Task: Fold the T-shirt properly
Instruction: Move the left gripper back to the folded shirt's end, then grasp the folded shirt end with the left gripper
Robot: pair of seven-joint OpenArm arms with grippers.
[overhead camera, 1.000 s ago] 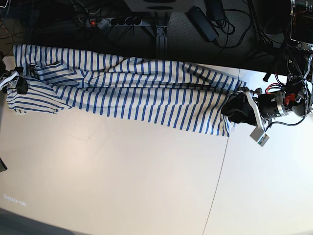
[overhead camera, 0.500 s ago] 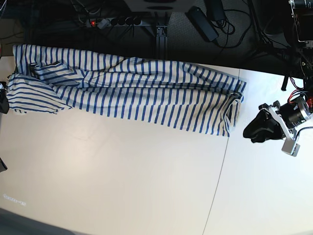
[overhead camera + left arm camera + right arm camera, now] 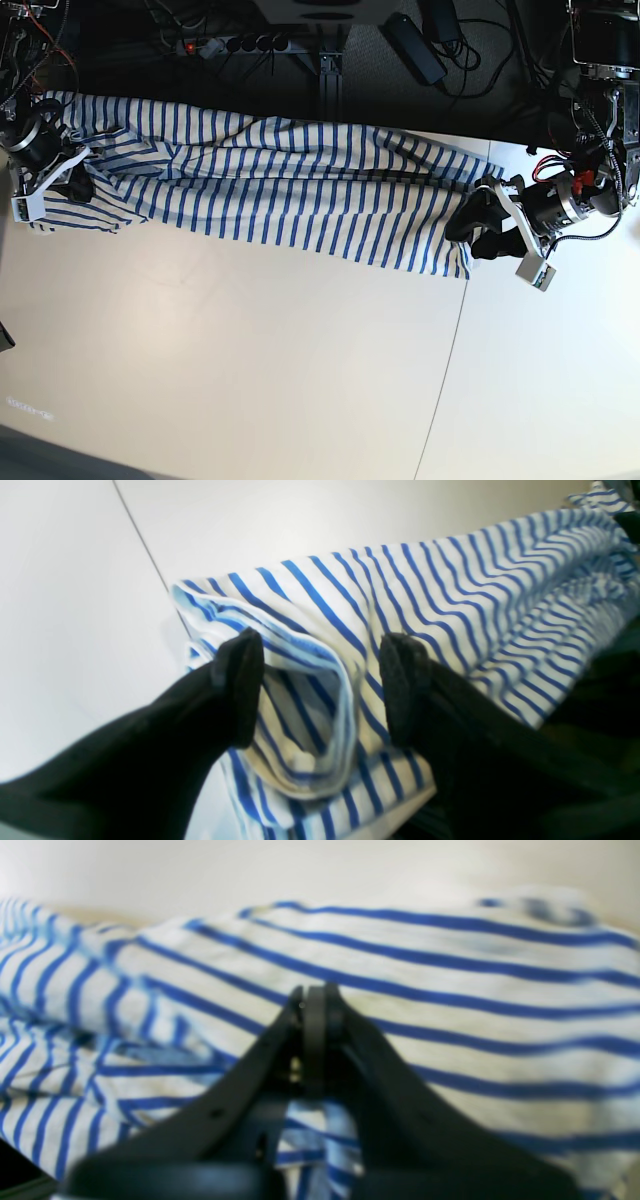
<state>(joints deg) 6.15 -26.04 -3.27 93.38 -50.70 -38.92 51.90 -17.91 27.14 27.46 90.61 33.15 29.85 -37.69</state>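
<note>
Overhead, T-shirt [image 3: 270, 185] on pale table [image 3: 250, 370]; left pincer [image 3: 470, 228] spread, right pincer [image 3: 78, 178] pressed together; dark cabled floor behind.

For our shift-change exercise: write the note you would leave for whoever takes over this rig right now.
Left gripper: open, jaws either side of a rolled hem fold at one end of the T-shirt; nothing gripped yet.
Right gripper: shut, at the opposite end over the cloth; no cloth visible between the jaws.
T-shirt: folded into a long band along the table's far edge.
Left: close on the hem, fold end to end.
</note>
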